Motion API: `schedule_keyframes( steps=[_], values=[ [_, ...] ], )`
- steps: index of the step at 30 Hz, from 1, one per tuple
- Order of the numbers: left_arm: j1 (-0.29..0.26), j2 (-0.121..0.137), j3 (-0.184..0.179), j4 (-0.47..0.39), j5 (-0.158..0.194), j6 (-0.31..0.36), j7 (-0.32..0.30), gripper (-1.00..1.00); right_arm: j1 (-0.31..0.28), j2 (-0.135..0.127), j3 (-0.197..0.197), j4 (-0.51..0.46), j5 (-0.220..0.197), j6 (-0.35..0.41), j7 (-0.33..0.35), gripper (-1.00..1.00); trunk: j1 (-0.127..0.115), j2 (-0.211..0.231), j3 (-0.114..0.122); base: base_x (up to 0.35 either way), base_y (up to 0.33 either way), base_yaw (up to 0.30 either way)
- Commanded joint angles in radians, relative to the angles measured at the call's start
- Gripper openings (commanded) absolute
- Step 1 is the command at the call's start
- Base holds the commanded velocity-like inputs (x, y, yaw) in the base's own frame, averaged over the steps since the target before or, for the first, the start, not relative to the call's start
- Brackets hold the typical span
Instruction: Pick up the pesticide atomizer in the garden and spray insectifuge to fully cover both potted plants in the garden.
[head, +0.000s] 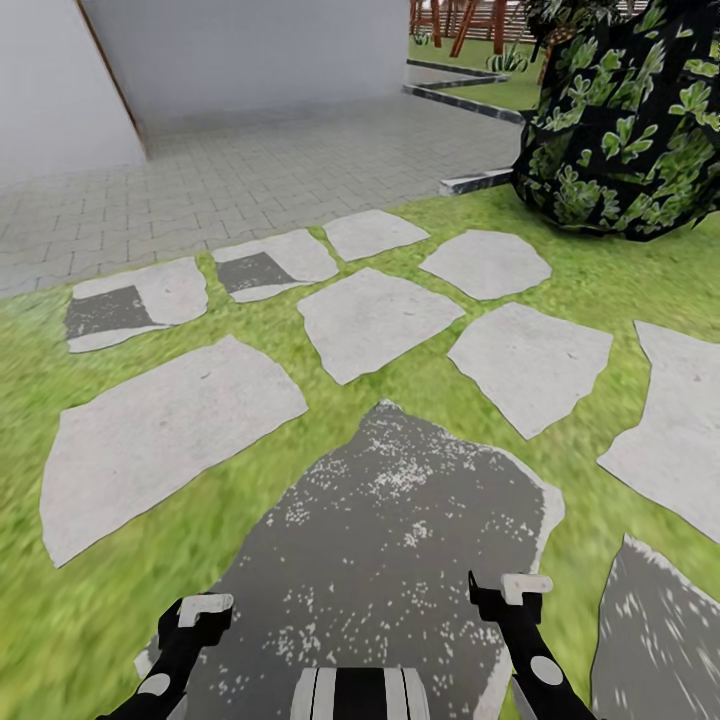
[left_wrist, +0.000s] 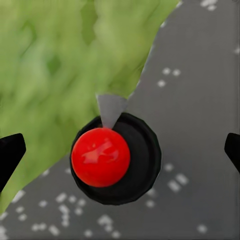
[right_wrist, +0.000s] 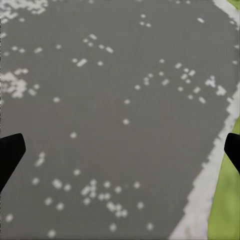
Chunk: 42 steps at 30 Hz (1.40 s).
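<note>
Left gripper (left_wrist: 120, 150) hangs wide open above the pesticide atomizer (left_wrist: 102, 157) mid-frame, lined up for pickup; right gripper (right_wrist: 120, 150) open, empty

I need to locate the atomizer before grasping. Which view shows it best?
The left wrist view: the pesticide atomizer appears from above, red top on dark body, between the left pincer fingertips, wide apart. The head view hides it under that pincer.

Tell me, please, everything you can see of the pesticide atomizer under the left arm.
Seen from straight above, the pesticide atomizer shows a glossy red ball top on a round black body, with a small grey pointed piece projecting from it. It stands upright on the dark speckled paving stone near the grass edge, untouched, between the open left tool's black fingertips.
</note>
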Motion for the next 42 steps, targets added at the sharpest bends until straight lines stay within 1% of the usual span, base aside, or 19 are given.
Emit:
schedule_keyframes(
  steps=[1,10,25,27,28,39,42],
  values=[
    [0.000,-0.001,0.007,0.001,-0.008,-0.004,0.001,1.00,0.000,0.000,0.000,0.001,0.003,-0.002,-0.003,1.00,0.000,0.000,0.001,0.000,0.000,0.000],
    [0.000,-0.001,0.007,0.000,-0.008,-0.004,0.001,1.00,0.000,0.000,0.000,0.001,0.003,-0.002,-0.003,1.00,0.000,0.000,0.011,-0.076,0.000,0.000],
    [0.000,-0.001,0.007,-0.001,-0.008,-0.004,0.001,1.00,0.000,0.000,0.001,-0.001,0.002,-0.002,-0.003,1.00,0.000,0.000,0.020,-0.006,0.000,0.000],
    [0.000,-0.001,0.007,-0.001,-0.008,-0.004,0.001,1.00,0.000,0.000,0.001,-0.001,0.002,-0.002,-0.003,1.00,0.000,0.000,0.020,0.000,0.000,0.000],
    [0.000,-0.001,0.007,-0.001,-0.008,-0.004,0.001,1.00,0.000,0.001,0.001,-0.001,0.003,-0.002,-0.003,1.00,0.000,0.000,0.016,0.000,0.000,0.000],
    [0.000,-0.001,0.007,-0.001,-0.008,-0.004,0.001,1.00,0.000,0.001,0.001,-0.001,0.002,-0.002,-0.003,1.00,0.000,0.000,0.016,0.000,0.000,0.000],
    [0.000,-0.001,0.007,-0.001,-0.008,-0.004,0.001,1.00,0.000,0.001,0.001,-0.001,0.002,-0.002,-0.003,1.00,0.002,-0.001,0.004,0.000,0.000,0.000]
  ],
)
